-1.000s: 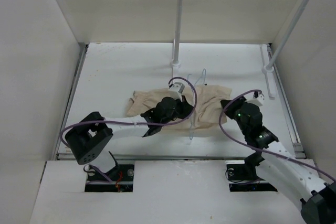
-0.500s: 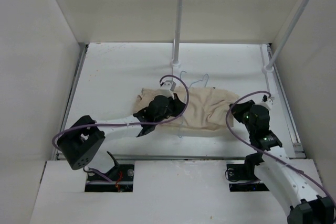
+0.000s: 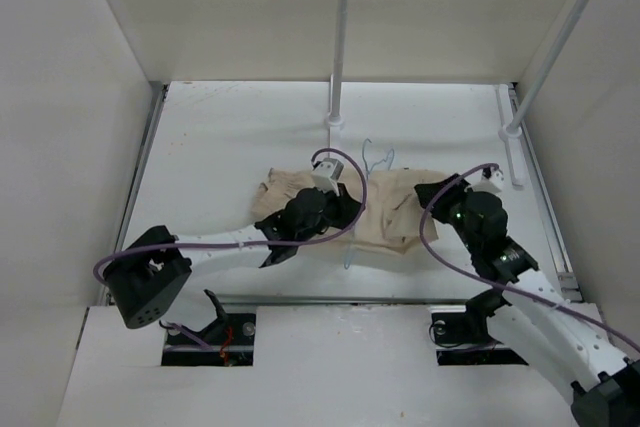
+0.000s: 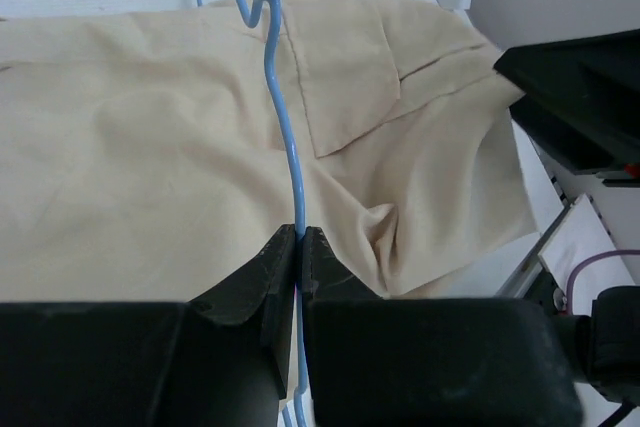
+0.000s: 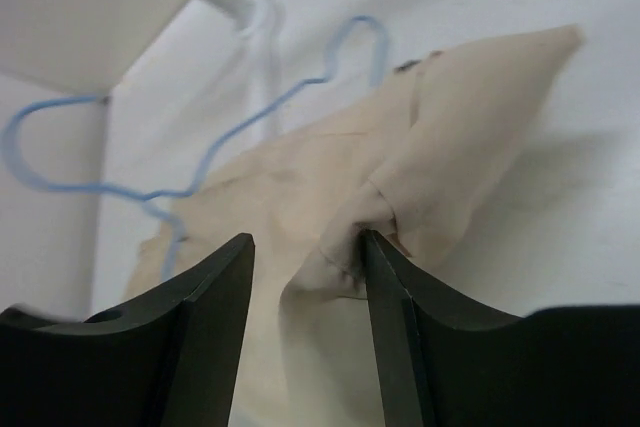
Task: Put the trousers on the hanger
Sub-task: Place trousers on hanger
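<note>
Top external view has the wrinkled beige cloth trousers [image 3: 385, 212] lying flat in the middle of the white table [image 3: 220, 137]. The thin pale-blue wire-like hanger [image 3: 372, 157] runs across them from near to far. Its hook points to the far side, near the base of the white upright pole [image 3: 340, 37]. The left gripper [image 4: 299, 247] sits over the trousers with its jaws pinching the hanger's blue wire. The right gripper [image 5: 305, 277] is at the trousers' right edge. Its jaws are spread, and a bunched fold of cloth sits between them, touching one finger [image 5: 390, 297].
</note>
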Controlling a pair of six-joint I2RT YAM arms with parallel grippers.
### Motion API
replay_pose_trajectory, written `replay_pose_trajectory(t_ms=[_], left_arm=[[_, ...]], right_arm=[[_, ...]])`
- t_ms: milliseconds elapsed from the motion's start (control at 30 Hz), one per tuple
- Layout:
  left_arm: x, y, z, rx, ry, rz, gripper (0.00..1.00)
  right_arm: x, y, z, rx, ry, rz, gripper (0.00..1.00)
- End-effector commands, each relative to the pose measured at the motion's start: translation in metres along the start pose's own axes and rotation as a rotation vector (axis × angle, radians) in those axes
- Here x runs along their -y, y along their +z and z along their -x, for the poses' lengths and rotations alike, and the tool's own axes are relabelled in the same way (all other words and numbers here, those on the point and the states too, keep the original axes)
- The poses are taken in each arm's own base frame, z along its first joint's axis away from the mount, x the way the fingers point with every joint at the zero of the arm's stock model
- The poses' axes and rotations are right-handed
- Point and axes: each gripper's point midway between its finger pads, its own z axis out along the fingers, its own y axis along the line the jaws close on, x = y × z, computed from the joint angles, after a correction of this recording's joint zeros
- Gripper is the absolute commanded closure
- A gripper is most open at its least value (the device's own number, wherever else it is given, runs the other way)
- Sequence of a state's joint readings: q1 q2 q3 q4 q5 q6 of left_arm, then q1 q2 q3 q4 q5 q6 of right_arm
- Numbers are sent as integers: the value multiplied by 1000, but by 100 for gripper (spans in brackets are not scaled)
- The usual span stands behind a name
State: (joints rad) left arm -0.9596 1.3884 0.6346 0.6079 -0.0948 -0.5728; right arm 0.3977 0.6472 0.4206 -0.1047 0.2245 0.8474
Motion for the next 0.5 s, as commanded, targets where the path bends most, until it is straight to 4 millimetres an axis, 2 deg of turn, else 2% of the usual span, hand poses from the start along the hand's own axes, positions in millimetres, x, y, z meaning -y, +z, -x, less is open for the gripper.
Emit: replay_pose_trajectory(t_ms=[0,100,133,167,233,300,400,467], left_arm=[[26,2,26,94,-12,-80,100],[29,0,27,100,-14,-90,100],[30,0,26,99,-13,-93,100],[29,1,25,97,-13,-90,100],[26,3,23,93,-12,-80,100],[22,3,24,98,-14,-73,100],[18,3,29,110,-18,-66,100],[18,2,32,116,-21,-68,100]], right_arm=[[-75,-8,-3,-45,14,264,47],[-112,-6,-23,-97,54,394,43],[-117,-4,-24,-104,52,395,42],[-113,-2,-23,-106,47,363,42],[-89,1,-5,-47,29,246,45],[-66,-5,10,7,-4,158,45],[-26,-19,33,91,-15,24,39],[-14,-27,43,131,-17,-8,36]])
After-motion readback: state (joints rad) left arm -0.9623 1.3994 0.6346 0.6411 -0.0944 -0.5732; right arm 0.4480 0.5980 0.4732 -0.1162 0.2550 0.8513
